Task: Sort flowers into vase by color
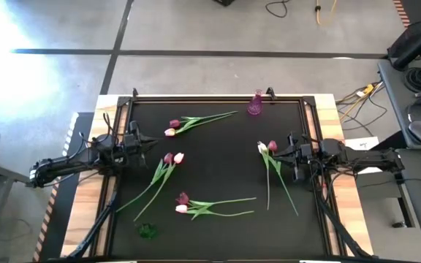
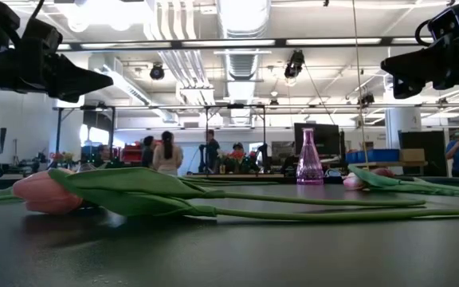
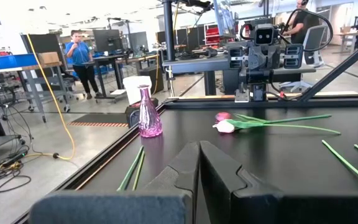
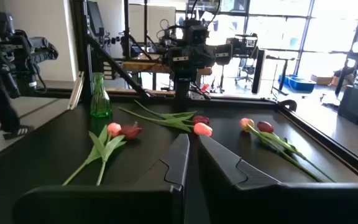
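You are looking at a black mat on a wood-edged table, with an open workshop behind it where people stand among desks and monitors. Eight tulips lie on the mat in four pairs, each pair one pale head beside one dark head: one pair upper centre, one pair at mid-left, one pair lower centre, and one pair at mid-right. A pink vase stands at the top edge, right of centre; a green vase stands at the lower left. Your left gripper hovers at the mat's left edge, fingers pressed together and holding nothing. Your right gripper hovers at the right side, just beside the mid-right pair, fingers likewise closed and empty.
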{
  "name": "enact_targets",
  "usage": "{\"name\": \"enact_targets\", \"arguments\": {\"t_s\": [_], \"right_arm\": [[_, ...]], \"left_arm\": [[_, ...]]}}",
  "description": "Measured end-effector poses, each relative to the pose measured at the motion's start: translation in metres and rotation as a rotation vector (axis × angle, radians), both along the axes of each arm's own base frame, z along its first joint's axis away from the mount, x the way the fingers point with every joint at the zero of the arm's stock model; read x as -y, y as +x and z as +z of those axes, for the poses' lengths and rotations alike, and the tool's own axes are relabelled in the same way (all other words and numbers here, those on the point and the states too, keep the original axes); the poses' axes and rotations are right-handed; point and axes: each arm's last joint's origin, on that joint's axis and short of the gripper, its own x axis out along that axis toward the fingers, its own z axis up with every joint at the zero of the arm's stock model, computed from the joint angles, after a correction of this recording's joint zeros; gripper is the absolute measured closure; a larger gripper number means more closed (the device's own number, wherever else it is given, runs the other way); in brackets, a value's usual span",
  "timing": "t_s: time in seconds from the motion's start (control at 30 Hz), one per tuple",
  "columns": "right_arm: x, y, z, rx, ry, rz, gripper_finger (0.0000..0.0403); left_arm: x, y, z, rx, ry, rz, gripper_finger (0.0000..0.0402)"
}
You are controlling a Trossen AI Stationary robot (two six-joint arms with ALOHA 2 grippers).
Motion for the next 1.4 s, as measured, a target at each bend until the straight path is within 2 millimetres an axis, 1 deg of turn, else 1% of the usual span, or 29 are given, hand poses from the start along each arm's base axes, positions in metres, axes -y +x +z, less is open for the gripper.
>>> {"name": "enact_targets", "arguments": {"t_s": [0.83,1.1,1.27,1.3,1.4], "right_arm": [[0.000,0.000,0.000,0.000,0.000,0.000,0.0374],[0.000,0.000,0.004,0.042,-0.015,-0.001,0.0374],[0.000,0.001,0.003,0.019,0.095,0.000,0.0374],[0.001,0.002,0.000,-0.010,0.111,-0.015,0.0374],[0.004,0.005,-0.007,-0.092,0.172,-0.129,0.0374]], "left_arm": [[0.000,0.000,0.000,0.000,0.000,0.000,0.0401],[0.000,0.000,0.000,0.000,0.000,0.000,0.0401],[0.000,0.000,0.000,0.000,0.000,0.000,0.0401],[0.000,0.000,0.000,0.000,0.000,0.000,0.0401],[0.000,0.000,0.000,0.000,0.000,0.000,0.0401]]}}
